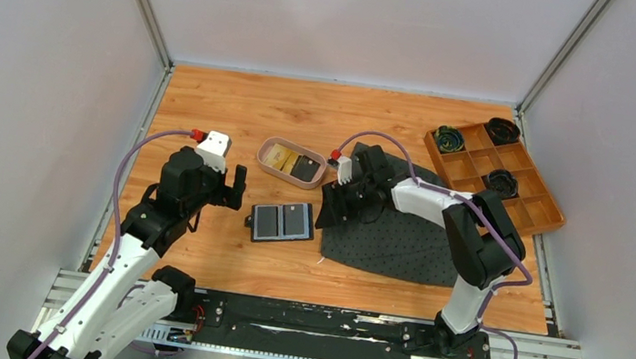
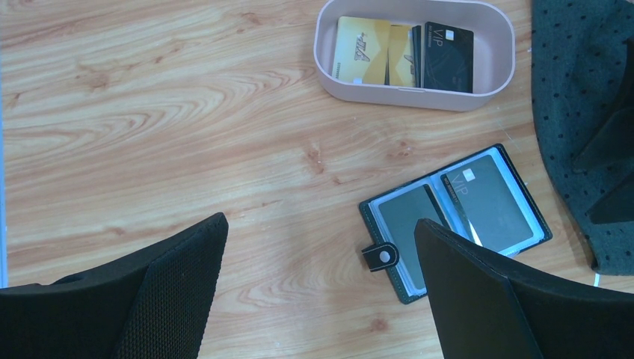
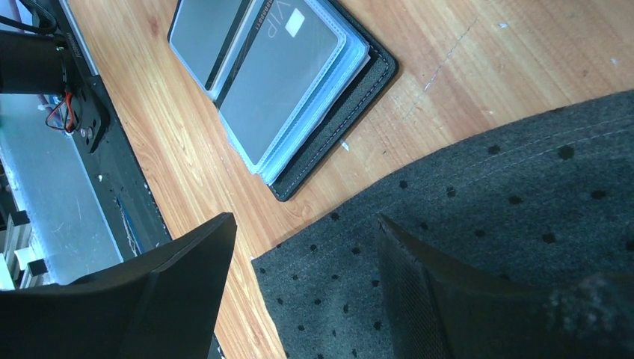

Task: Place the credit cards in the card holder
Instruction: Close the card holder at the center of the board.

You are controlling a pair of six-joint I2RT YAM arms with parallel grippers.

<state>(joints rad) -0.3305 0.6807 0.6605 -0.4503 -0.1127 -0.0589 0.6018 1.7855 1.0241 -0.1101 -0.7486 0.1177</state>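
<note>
Left gripper stood released, fingers spread wide and empty. The open card holder lay just beyond its right finger, which cut off the middle of the holder's near edge. "VIP" was legible on the black card in the holder's pocket and on a second black card in the pink tray farther ahead. The script on the gold cards could not be read. Right gripper was likewise parted, grasping nothing, over the edge of the dotted mat, with the holder beyond its fingertips.
</note>
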